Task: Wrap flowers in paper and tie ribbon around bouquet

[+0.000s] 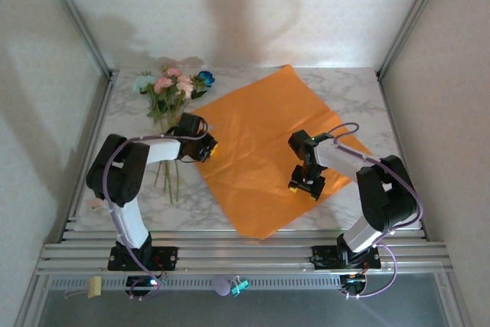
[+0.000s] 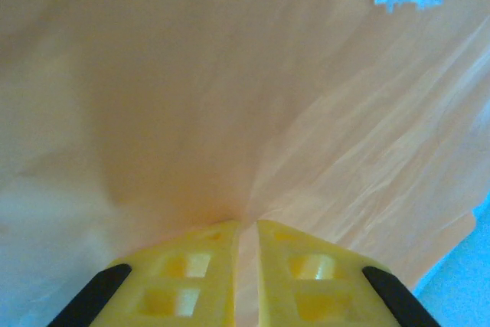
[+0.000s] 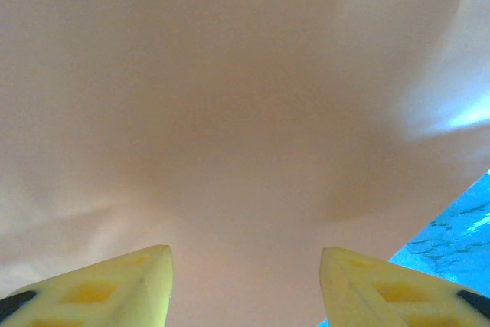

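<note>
Left gripper (image 2: 247,227) has its yellow fingers (image 2: 191,273) almost together, pinching the paper (image 1: 253,143); creases fan out from the pinch. In the top view the orange sheet lies spread like a diamond across the middle of the frame, and this gripper sits at its left edge. Right gripper (image 3: 245,254) hangs over the sheet's lower right part, fingers wide apart, holding nothing. Flowers (image 1: 172,86) lie at upper left on the marble bench (image 1: 344,86), just off the sheet.

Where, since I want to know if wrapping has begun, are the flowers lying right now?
In the top external view the flowers lie at the far-left side of the table, just left of the paper and the left gripper.
</note>
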